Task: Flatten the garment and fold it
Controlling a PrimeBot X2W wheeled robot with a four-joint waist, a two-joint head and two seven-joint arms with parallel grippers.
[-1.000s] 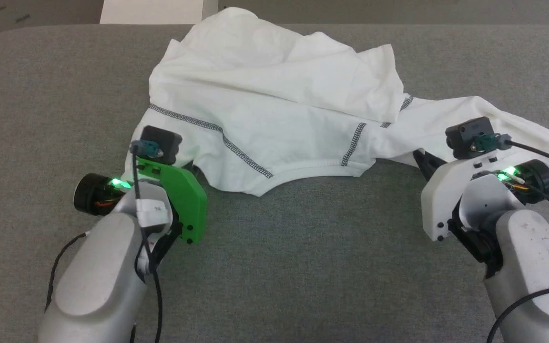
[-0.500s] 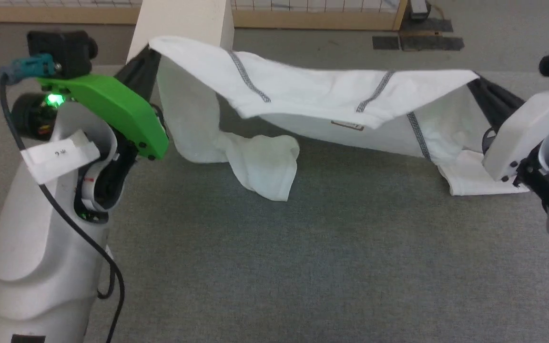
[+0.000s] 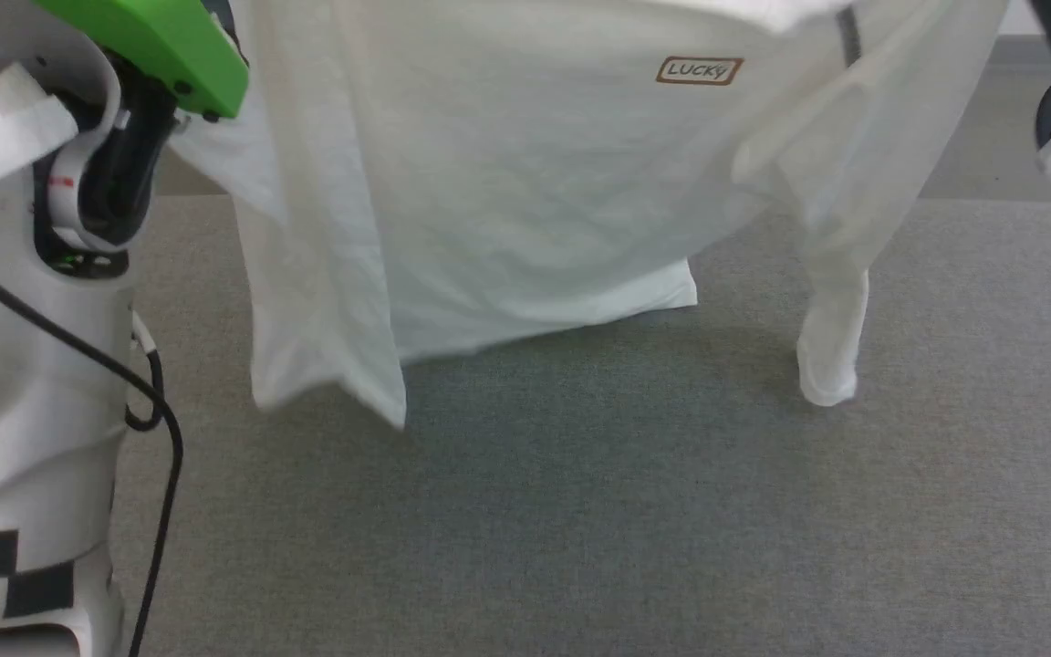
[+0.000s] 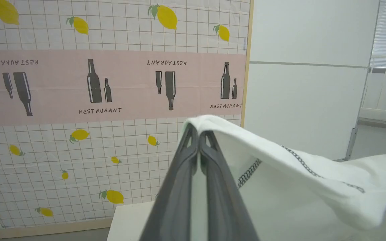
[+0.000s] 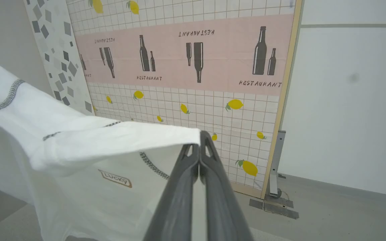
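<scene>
**Shirt held up by both shoulders, spread wide above the table**

Holding the white shirt (image 3: 507,182) high over the grey table (image 3: 580,529), stretched out between the two arms. From the head view, hanging like a curtain, with the lower hem down near the table top; not possible to tell if touching it. On the right side of this view, a long sleeve (image 3: 831,365) dropping straight down, with the cuff very close to the table, maybe resting on it. Near the top, a small brown-edged label (image 3: 700,70) reading LUCKY.

In the left wrist view, closed tight with the left gripper (image 4: 199,132) on a folded edge of the shirt. Draped over the tips of the dark fingers (image 4: 179,194) and running off to the right of that view, with a dark zigzag seam (image 4: 300,160) along the cloth.

In the right wrist view, the same with the right gripper (image 5: 199,144): pinched shut on the shirt edge, with the cloth stretching away to the left of that view.

At the upper left of the head view, a green cover (image 3: 151,41) on the left arm, and under it a black cable (image 3: 69,347) looping down along the pale arm.

Behind, in both wrist views, a wall panel (image 4: 79,83) printed with lemons, bottles and the word RESTAURANT, and beside it a plain white wall (image 4: 307,100).
</scene>
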